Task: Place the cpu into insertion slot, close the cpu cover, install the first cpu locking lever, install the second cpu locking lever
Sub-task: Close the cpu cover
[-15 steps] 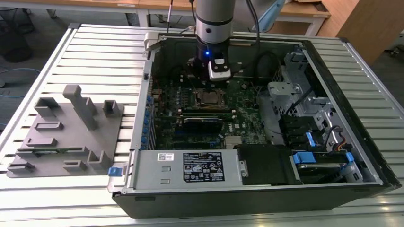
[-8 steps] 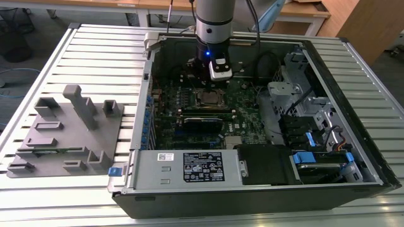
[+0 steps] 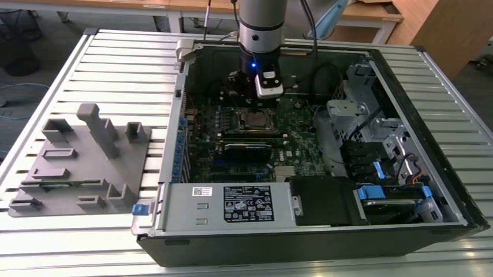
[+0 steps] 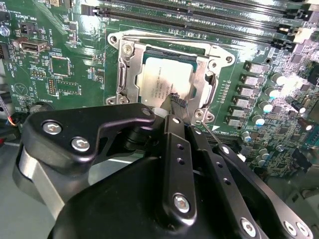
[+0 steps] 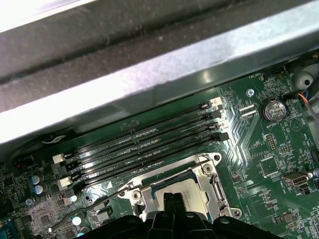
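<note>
The cpu (image 4: 157, 79) lies flat in the insertion slot (image 4: 124, 74) on the green board, its dull silver top showing. The cpu cover (image 4: 203, 74), a silvery frame, lies down around it. My gripper (image 4: 175, 102) hangs just over the chip's edge with its black fingers shut together and nothing between them. A thin wire lever (image 4: 213, 135) slants up beside the fingers. In the first wrist view the gripper (image 5: 172, 200) stands over the cpu (image 5: 185, 191), and a thin lever (image 5: 97, 200) sticks out from the socket's corner. In the exterior view the gripper (image 3: 256, 107) reaches down into the case above the cpu (image 3: 253, 120).
Long black memory slots (image 5: 144, 144) run close beside the socket, with the case's metal wall (image 5: 149, 74) behind them. A power supply (image 3: 231, 205) and drive cages (image 3: 370, 133) crowd the case. A grey fixture (image 3: 77, 161) stands on the slatted table at the exterior view's left.
</note>
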You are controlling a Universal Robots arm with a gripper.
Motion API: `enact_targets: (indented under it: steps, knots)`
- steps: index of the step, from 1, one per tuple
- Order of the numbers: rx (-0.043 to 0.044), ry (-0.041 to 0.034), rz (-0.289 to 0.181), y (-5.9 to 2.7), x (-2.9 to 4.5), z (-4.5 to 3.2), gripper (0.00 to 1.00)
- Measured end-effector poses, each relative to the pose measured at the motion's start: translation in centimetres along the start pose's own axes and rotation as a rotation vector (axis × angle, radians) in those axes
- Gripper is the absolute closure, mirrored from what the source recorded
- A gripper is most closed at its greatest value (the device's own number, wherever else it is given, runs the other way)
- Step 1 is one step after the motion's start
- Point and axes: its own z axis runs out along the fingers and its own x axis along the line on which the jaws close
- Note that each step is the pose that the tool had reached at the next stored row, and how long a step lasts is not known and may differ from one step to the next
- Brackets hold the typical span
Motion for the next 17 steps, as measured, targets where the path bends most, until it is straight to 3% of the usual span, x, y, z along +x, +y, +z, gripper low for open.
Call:
enact_targets:
  steps: [4,10,17]
  knots:
    - [-0.0011,0.0010,-0.023,0.00,0.00,0.03,0.90]
    - [-0.0046,0.0045,-0.119,-0.01,0.01,0.10,0.90]
    - [-0.0049,0.0047,-0.122,-0.01,0.01,0.10,0.90]
